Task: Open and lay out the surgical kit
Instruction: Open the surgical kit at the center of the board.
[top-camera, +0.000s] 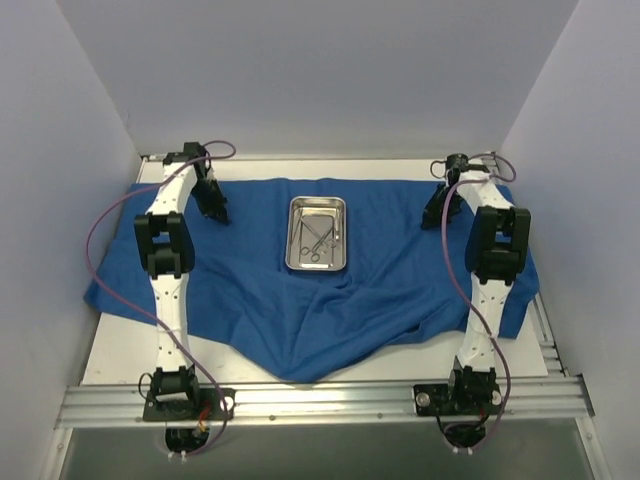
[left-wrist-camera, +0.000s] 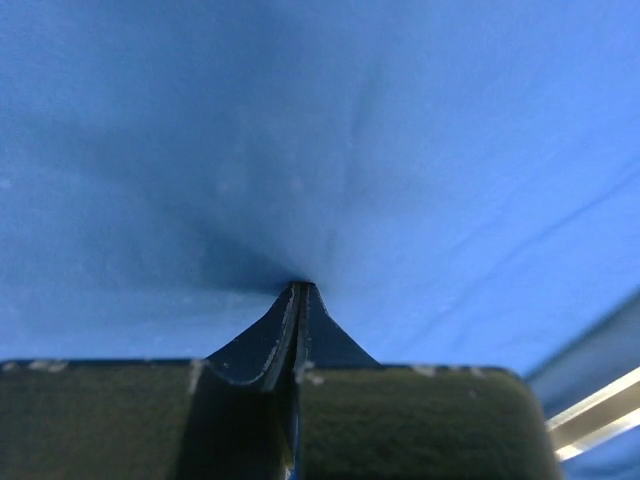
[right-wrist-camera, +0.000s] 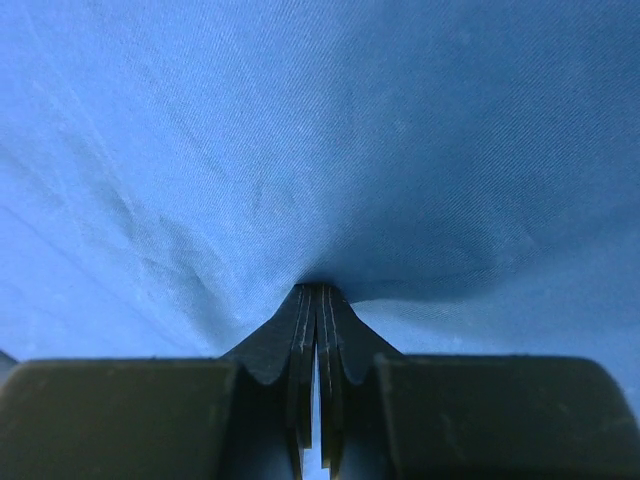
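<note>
Two grippers are clamped on the blue cloth wrap (top-camera: 400, 270), one to each side of the steel tray (top-camera: 292, 240), which sits upright near the middle of the sheet, closer to its far edge than to its near one. The wrap lies opened out and wrinkled over the table (top-camera: 115, 350), with heavy folds running from below the tray toward a point of cloth at the near edge. Several thin silvery instruments (top-camera: 316, 238) lie inside the tray, overlapping one another. The left gripper (top-camera: 216, 212) is down on the cloth to the left of the tray, level with its far end, and the right gripper (top-camera: 433, 218) is about as far off on the right, also by the tray's far end. In the left wrist view the fingertips (left-wrist-camera: 268, 342) are pressed together, and the fabric puckers into a dark crease where they meet. The right wrist view shows the same pinch: its fingertips (right-wrist-camera: 300, 325) are closed on a small gathered fold of blue cloth.
</note>
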